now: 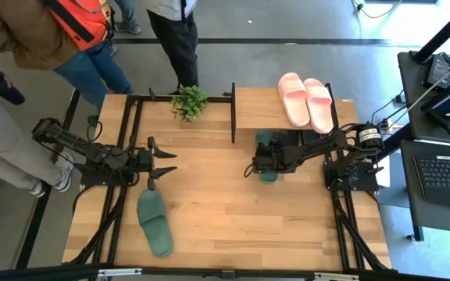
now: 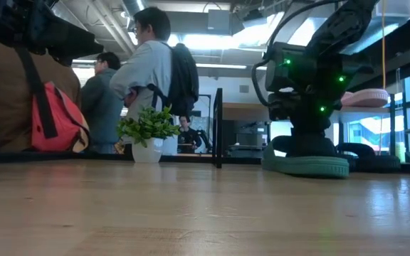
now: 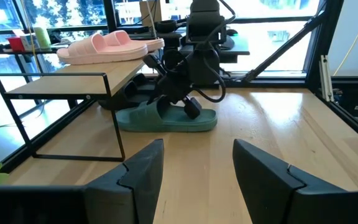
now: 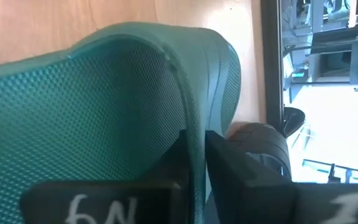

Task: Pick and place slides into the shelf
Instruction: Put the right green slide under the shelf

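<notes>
Right gripper (image 1: pixel 258 166): jaws pinching the edge of a green slide (image 1: pixel 268 160) at the shelf (image 1: pixel 287 117) front, sole on the counter (image 1: pixel 233 226).
Left gripper (image 1: pixel 165 162): jaws spread, waiting above the second green slide (image 1: pixel 154 222).
Advice: push it level under the plank before letting go.
Materials: dimpled foam; pink pair (image 1: pixel 306 99) on the plank top.

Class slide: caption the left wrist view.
Right gripper pinching a muted green foam slide sandal beside the light-wood shelf.
</notes>
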Available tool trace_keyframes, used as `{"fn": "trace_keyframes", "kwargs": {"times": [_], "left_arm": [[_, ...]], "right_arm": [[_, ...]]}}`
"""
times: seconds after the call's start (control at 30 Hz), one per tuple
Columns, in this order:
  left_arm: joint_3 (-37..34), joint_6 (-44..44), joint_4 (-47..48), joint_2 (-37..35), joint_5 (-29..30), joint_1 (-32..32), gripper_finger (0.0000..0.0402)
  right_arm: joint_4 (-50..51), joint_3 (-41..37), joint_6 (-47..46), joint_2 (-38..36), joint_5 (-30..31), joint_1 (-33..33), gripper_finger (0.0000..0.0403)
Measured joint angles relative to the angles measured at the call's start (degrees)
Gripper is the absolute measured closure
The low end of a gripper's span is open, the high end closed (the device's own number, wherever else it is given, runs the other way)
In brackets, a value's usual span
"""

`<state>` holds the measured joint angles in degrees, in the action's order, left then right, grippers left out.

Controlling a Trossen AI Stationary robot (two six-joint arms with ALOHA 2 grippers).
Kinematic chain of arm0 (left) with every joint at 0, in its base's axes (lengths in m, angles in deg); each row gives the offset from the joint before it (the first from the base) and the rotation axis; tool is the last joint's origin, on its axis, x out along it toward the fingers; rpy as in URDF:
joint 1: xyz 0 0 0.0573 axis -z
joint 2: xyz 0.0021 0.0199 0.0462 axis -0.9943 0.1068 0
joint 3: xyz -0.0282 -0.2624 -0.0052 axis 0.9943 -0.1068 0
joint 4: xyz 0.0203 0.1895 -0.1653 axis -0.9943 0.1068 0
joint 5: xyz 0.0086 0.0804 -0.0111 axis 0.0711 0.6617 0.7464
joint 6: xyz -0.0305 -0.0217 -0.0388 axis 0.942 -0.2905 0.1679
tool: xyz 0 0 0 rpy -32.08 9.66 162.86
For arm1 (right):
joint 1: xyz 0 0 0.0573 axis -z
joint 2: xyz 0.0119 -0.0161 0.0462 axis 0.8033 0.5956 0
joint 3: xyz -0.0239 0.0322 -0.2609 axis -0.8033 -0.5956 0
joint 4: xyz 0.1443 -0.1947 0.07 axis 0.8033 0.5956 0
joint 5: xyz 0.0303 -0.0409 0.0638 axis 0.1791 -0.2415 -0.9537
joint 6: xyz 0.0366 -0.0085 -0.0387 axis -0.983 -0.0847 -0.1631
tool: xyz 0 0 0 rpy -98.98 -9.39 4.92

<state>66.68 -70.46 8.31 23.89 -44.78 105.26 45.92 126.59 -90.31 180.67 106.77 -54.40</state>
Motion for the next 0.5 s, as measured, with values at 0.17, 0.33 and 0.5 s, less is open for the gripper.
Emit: {"fn": "trace_keyframes", "kwargs": {"times": [0.17,0.33,0.5], "left_arm": [[0.0,0.0,0.0,0.0,0.0,0.0,0.0217],[0.0,0.0,0.0,0.0,0.0,0.0,0.0217],[0.0,0.0,0.0,0.0,0.0,0.0,0.0217]], "right_arm": [[0.2,0.0,-0.6,0.0,0.0,0.0,0.0344],[0.3,0.1,0.3,0.1,-0.2,0.0,0.0310],[2.7,1.9,0.7,0.3,-1.3,0.0,0.0277]]}}
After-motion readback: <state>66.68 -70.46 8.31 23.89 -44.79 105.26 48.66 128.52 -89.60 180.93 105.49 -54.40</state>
